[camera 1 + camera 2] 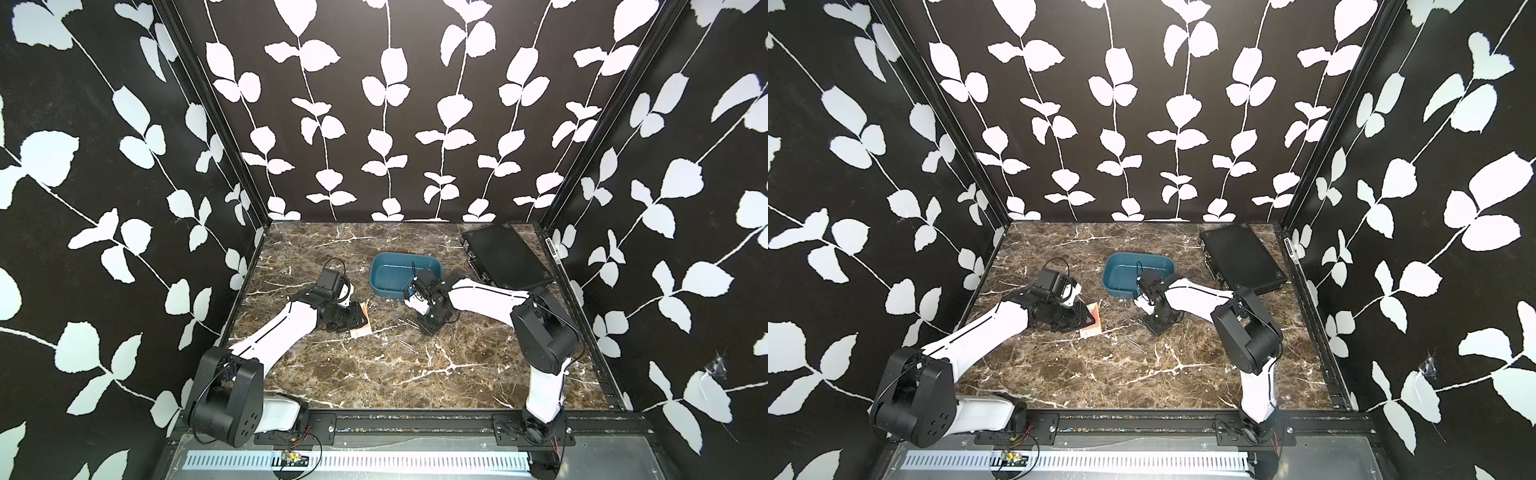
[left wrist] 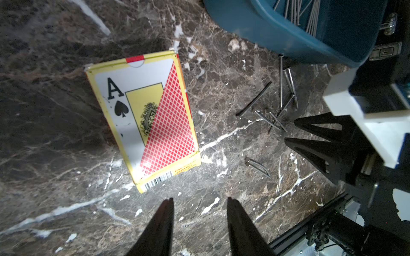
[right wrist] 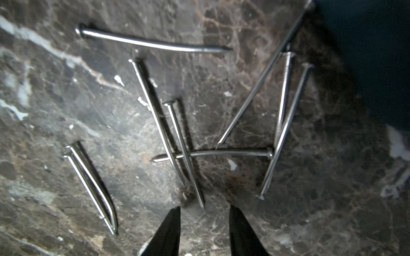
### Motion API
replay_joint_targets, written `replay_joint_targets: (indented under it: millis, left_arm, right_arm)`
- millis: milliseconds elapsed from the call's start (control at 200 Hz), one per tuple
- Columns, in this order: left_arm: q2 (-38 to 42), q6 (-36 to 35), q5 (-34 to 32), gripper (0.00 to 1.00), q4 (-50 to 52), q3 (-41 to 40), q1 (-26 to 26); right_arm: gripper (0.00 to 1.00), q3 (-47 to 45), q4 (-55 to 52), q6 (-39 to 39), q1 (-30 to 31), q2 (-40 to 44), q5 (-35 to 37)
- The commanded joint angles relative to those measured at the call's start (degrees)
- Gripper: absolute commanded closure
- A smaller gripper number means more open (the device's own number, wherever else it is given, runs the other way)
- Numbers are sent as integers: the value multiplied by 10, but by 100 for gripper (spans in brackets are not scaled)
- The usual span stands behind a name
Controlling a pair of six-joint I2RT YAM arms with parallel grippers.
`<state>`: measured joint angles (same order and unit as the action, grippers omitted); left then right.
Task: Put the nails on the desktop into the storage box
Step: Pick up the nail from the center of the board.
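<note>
Black fingertips of the right pincer stand spread and empty just above the brown marbled tabletop, pointing down at a scatter of nails. Thin, silvery and flat-headed, some nine of them lie loose. Several are crossed over one another and two lie pressed side by side. One nail's tip ends just short of the gap between the fingers.

In a top view the scatter lies at nine o'clock of this pincer, with a stray pair at seven o'clock. At eleven o'clock sits the teal storage box, with more nails already inside it. The right arm reaches in from the near right corner, wrist bent steeply down.

The left pincer, also spread and holding nothing, hovers low beside a playing-card box. Its arm stretches in from the near left corner. A black case lies at two o'clock of the right pincer.
</note>
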<state>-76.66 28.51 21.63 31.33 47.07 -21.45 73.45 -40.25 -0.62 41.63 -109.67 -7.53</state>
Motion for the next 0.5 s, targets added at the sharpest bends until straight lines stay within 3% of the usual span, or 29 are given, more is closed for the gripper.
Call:
replay_joint_targets:
  millis: [0,495]
  left_arm:
    - [15,-1,-1,58,2,-1,-2]
    - [13,-3,-10,58,18,9,-2]
  right_arm:
    - [61,29,-18,-21,4,-15,16]
    - [61,75,-20,-46,3,-71,18]
